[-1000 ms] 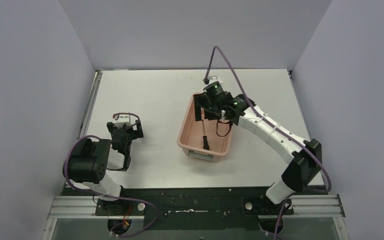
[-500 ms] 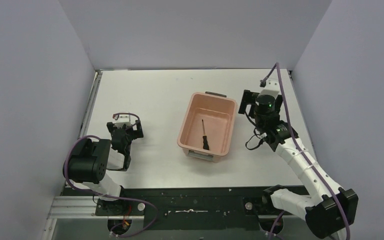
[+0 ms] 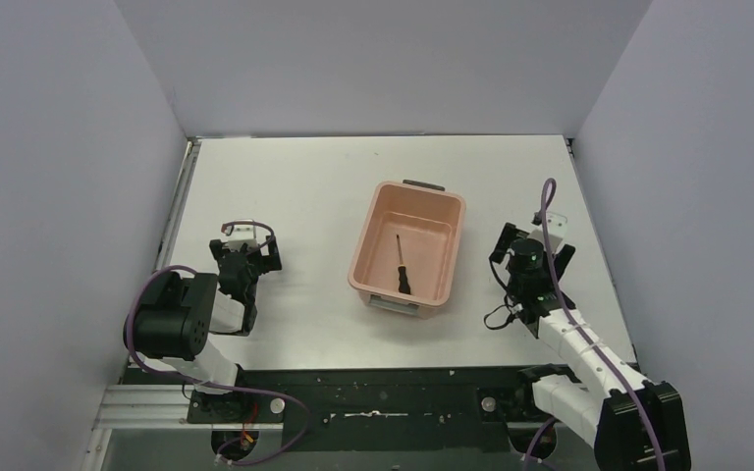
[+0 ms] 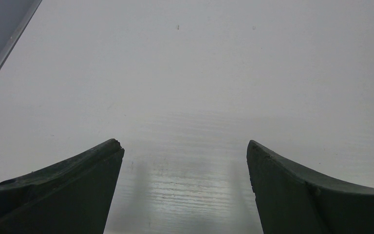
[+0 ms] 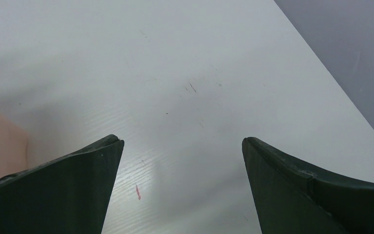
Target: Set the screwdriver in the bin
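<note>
With the screwdriver (image 3: 402,265) lying flat inside the bin (image 3: 361,257) and your right gripper (image 5: 182,141) spread empty over the table (image 3: 304,177) beside it, the left gripper (image 4: 185,145) likewise spread and empty, settle the right arm away from the rim so nothing nudges the bin.

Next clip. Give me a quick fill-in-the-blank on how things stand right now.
1. The ____ lies on the floor of the bin.
2. The right gripper has its jaws ____ above the table.
3. The left gripper holds ____.
Missing words: screwdriver; open; nothing.
</note>
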Available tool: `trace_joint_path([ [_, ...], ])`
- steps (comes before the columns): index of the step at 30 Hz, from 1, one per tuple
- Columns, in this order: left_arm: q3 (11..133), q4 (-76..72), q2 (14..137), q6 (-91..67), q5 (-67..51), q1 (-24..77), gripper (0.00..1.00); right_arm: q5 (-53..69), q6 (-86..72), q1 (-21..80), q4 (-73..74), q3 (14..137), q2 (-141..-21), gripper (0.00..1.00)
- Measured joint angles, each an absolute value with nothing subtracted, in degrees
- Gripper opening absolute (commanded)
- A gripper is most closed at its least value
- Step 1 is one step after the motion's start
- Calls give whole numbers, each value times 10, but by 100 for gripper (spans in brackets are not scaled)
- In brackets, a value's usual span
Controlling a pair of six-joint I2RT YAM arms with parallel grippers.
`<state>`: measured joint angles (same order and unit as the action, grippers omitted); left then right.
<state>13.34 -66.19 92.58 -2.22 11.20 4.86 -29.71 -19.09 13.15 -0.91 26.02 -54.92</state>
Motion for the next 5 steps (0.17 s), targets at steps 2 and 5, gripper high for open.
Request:
trace_joint_path([
  [2, 133, -662, 926, -22, 112, 49, 97, -298, -196, 131, -28, 244, -549, 100],
  [5, 133, -662, 926, -22, 112, 49, 97, -298, -204, 131, -40, 237, -550, 100],
])
